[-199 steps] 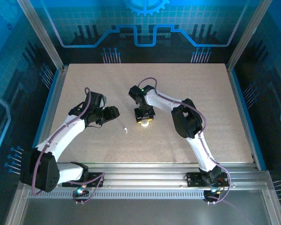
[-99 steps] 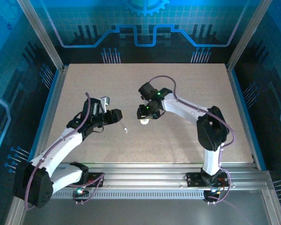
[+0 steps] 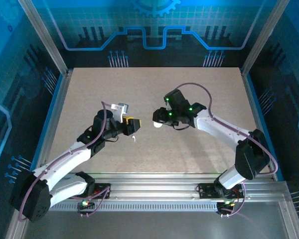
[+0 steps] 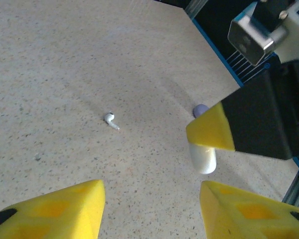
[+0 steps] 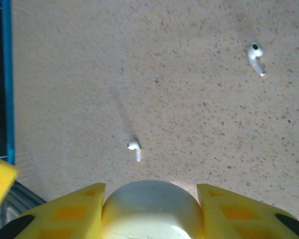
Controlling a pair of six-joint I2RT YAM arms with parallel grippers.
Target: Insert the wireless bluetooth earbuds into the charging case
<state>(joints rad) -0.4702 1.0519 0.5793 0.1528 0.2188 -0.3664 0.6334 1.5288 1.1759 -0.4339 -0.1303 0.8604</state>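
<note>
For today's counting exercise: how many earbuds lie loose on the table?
2. A near white earbud lies ahead of the charging case in the right claw; a far white earbud lies farther off. A shaded end of the case shows beside that claw, partly hidden. More may be hidden.

Charging case (image 3: 157, 125) at right pincer (image 3: 158, 122) tip; left pincer (image 3: 132, 125) close; 1 white earbud (image 3: 134, 138) on table (image 3: 139, 89) beside it

Speckled beige surface (image 3: 204, 99) inside the blue-walled enclosure: one white earbud (image 5: 134, 148) lies on its side, a second white earbud (image 5: 255, 56) well apart.
</note>
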